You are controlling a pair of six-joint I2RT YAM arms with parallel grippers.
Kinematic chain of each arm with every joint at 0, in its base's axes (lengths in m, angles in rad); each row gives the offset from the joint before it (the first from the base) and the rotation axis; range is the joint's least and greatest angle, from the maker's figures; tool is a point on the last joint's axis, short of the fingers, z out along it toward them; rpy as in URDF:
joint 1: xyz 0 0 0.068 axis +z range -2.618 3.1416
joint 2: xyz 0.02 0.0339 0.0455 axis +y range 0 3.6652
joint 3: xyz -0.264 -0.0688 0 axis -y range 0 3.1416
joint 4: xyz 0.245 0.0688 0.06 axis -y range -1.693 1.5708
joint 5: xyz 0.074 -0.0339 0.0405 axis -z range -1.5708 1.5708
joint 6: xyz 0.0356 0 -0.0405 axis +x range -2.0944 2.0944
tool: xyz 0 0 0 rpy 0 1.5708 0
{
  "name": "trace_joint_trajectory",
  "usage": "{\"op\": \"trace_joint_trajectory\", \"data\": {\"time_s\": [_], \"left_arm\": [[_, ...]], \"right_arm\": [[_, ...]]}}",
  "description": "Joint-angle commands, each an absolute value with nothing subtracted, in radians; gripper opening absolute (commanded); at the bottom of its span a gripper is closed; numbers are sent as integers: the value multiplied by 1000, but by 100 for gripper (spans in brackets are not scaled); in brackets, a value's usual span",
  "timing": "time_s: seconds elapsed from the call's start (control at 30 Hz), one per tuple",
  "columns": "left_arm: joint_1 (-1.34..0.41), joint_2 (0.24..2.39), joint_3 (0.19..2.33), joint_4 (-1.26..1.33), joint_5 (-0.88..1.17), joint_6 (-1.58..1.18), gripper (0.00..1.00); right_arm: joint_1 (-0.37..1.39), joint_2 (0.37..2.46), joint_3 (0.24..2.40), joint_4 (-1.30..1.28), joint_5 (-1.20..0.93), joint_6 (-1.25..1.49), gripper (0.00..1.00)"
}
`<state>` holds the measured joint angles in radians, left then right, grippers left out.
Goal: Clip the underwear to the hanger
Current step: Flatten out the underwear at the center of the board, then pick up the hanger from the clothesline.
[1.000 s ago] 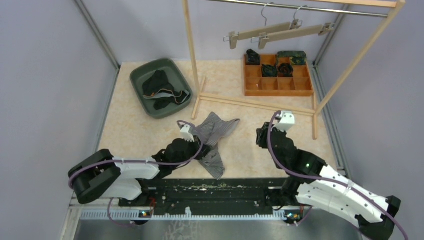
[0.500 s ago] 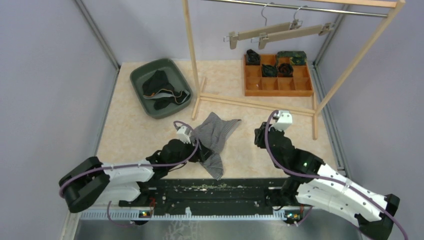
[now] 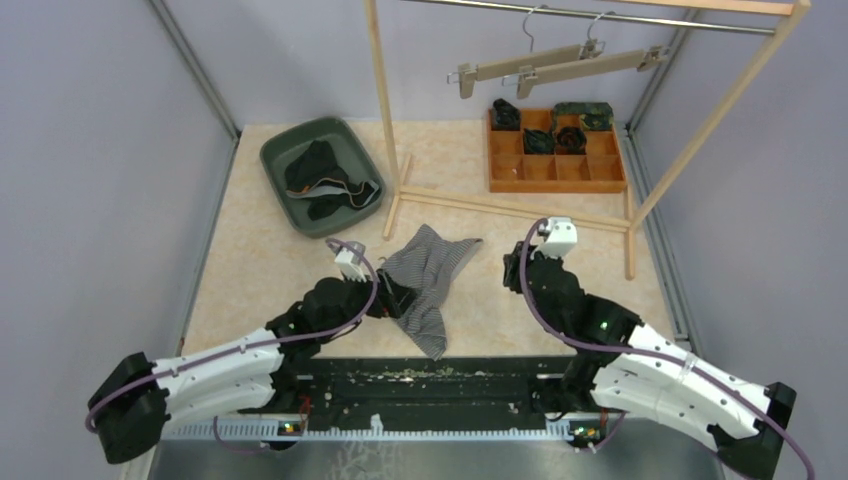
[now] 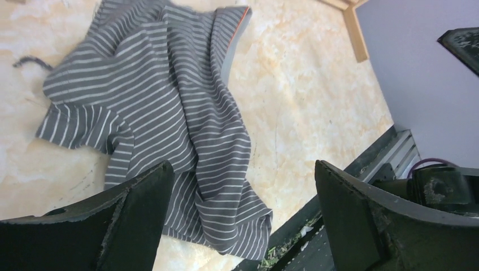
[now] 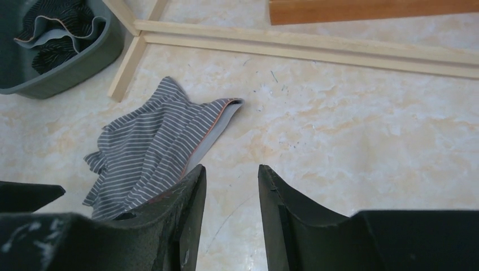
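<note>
Left claw, seen from above, sits low at the near-left edge of the underwear. The garment lies crumpled on the table between the two arms. Right claw stands near the garment's right side, apart from it. Two hangers hang bare from the rail of the rack, well apart from the garment. A tub at rear left holds other dark clothing, and a tray behind the rack holds folded items.

Left wrist view: the left claw has its jaws spread wide with nothing held. The striped underwear lies on the table below and ahead, its near hem roughly in line with the fingertips. Contact with the cloth cannot be confirmed.

Right wrist view: the right claw has its jaws a little apart and empty. The underwear lies ahead to the left, one edge turned up, with bare table between it and the claw.

Assessment: no part of the task is complete. The garment is neither gripped nor lifted, and the hanger clips carry nothing. Remaining work is to grasp the garment, raise it to a hanger and clip it on. Progress is judged to be at the opening stage.
</note>
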<state>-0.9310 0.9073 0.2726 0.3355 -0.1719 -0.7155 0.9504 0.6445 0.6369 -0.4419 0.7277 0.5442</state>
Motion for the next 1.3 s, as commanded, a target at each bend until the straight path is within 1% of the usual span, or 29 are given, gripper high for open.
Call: {"op": "trace_joint_trajectory", "data": {"time_s": [0.0, 0.17, 0.27, 0.33, 0.4, 0.47, 0.53, 0.63, 0.67, 0.73, 0.9, 1.0, 1.27], "left_arm": [[-927, 826, 287, 305, -210, -683, 99], [-928, 760, 274, 291, -200, -660, 99], [-927, 756, 269, 293, -199, -664, 99], [-928, 763, 266, 294, -185, -670, 99], [-927, 773, 261, 302, -174, -677, 99], [-928, 782, 258, 310, -159, -682, 99], [-927, 784, 256, 310, -148, -681, 99], [-928, 778, 248, 310, -149, -684, 99], [-927, 775, 244, 311, -151, -687, 99], [-927, 770, 240, 311, -154, -686, 99], [-928, 766, 232, 308, -167, -682, 99], [-927, 761, 224, 305, -174, -681, 99], [-928, 731, 202, 299, -191, -685, 99]], "right_arm": [[942, 652, 733, -324, 739, 434, 41], [933, 744, 899, -304, 763, 327, 42], [930, 834, 1051, -258, 807, 227, 43], [922, 900, 1178, -233, 839, 165, 45], [906, 967, 1287, -219, 846, 120, 52], [883, 1036, 1398, -226, 833, 94, 63], [853, 1106, 1524, -272, 823, 89, 70], [768, 1218, 1714, -401, 747, 152, 79], [739, 1247, 1774, -444, 690, 185, 80], [704, 1296, 1859, -495, 645, 209, 81], [614, 1368, 1963, -530, 488, 299, 83], [547, 1393, 1990, -538, 396, 357, 83], [508, 1416, 2000, -555, 358, 410, 83]]}}
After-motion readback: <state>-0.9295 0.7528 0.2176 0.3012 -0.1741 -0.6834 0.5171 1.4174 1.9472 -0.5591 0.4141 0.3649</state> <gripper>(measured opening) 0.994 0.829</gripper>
